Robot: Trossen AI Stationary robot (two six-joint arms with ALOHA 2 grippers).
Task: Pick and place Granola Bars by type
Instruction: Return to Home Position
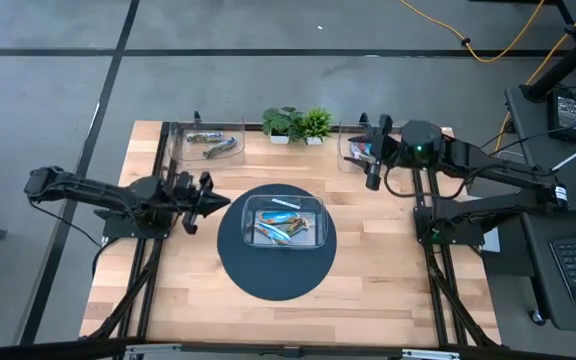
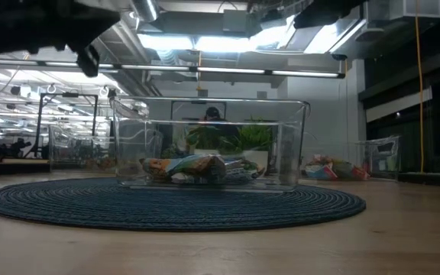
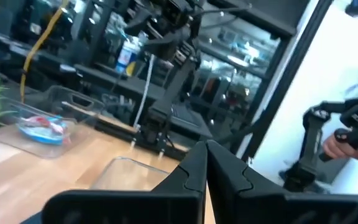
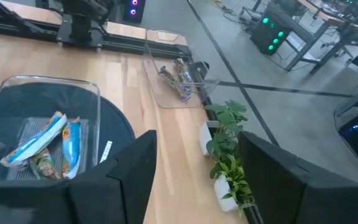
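The bench [image 1: 368, 270] carries a dark round mat [image 1: 238, 275] at its middle. One clear bin [image 1: 320, 218] sits on the mat and two more stand at the far edge, the left bin [image 1: 180, 140] and the right bin [image 1: 345, 152], with potted plants [image 1: 298, 124] between them. The Granola Bars [image 1: 278, 230] lie inside these three bins. My left tool [image 3: 206, 149] hovers beside the mat, fingers pressed together on nothing. My right tool [image 4: 196, 149] hangs by the right bin, fingers spread and empty. Sorting looks finished, so I judge that homing well means rising above the bin rims first. Then I draw both arms back slowly, brushing neither bins nor plants.
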